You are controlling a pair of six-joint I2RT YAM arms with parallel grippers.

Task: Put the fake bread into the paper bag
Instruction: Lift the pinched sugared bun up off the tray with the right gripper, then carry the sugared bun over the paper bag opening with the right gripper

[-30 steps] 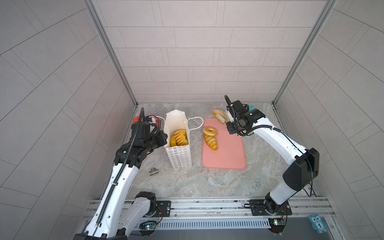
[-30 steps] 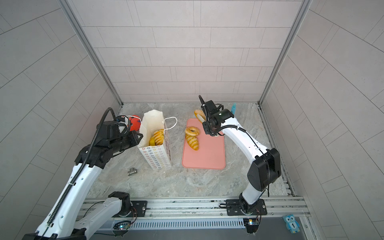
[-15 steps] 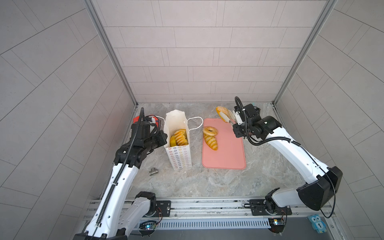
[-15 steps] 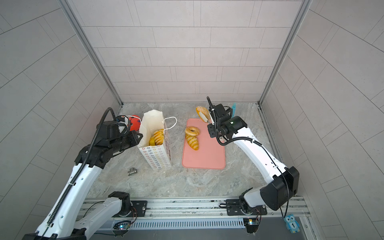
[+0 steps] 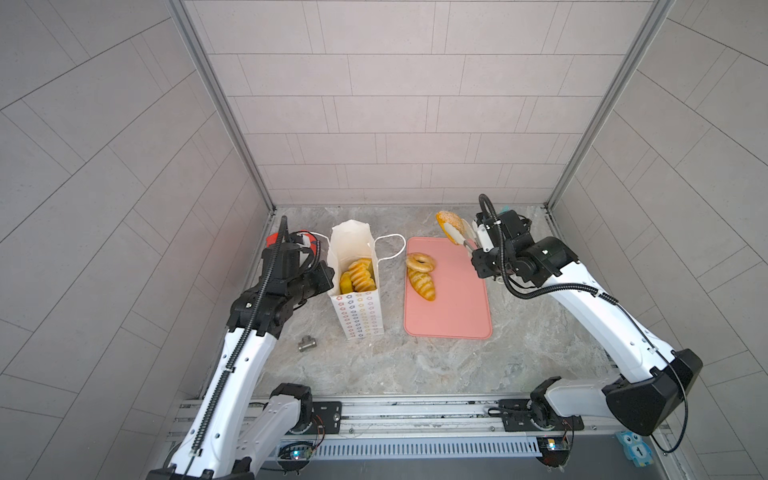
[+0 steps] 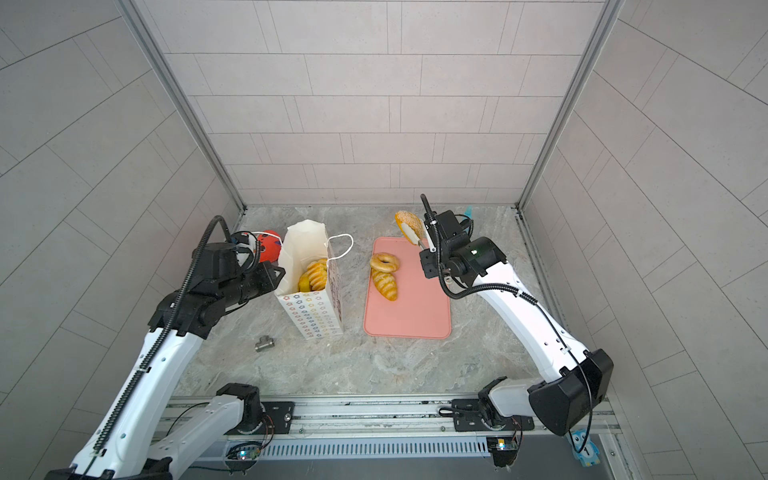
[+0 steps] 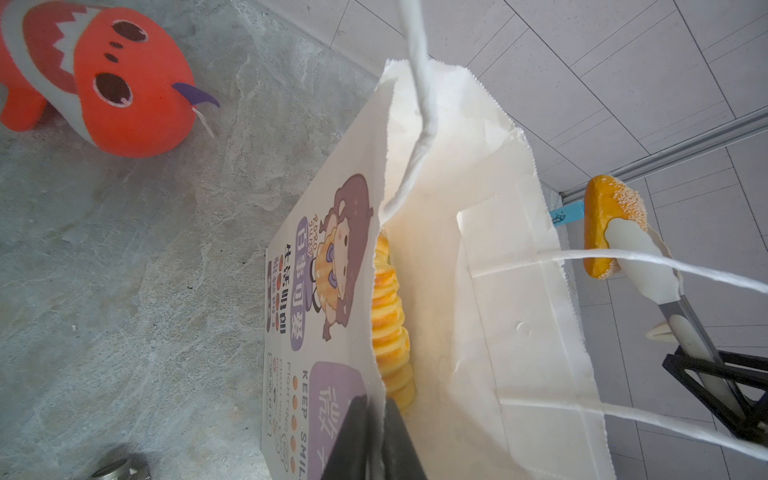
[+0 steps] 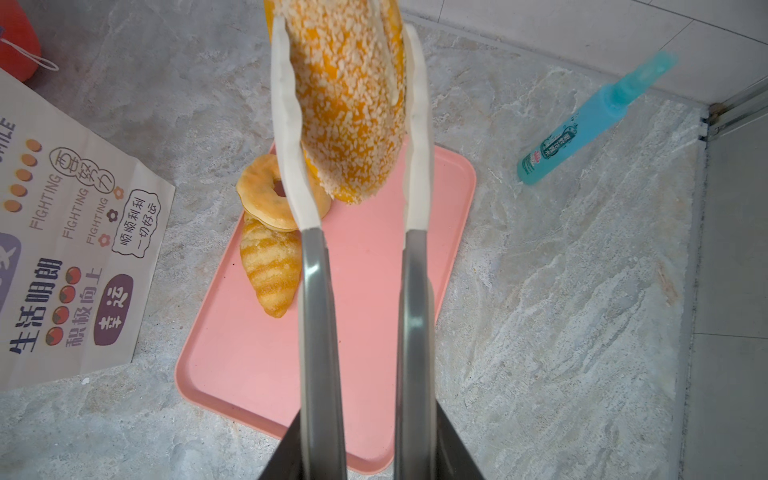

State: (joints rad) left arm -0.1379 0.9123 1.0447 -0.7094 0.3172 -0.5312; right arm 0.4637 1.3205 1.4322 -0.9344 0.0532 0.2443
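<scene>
Right wrist view: right gripper [image 8: 368,455] squeezes steel tongs [image 8: 318,311] whose white scalloped tips clamp the gritty sesame bun [image 8: 349,104], raised near the smooth pink tray's [image 8: 249,365] far edge; left gripper [image 7: 374,440] pinches the paper bag's [image 7: 478,249] rim, left of that tray.

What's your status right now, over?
Left tool shut on paper bag rim. Right tool gripping tongs, sesame bun aloft. Donut, ridged roll on pink tray. Nothing blocks bag mouth.
</scene>
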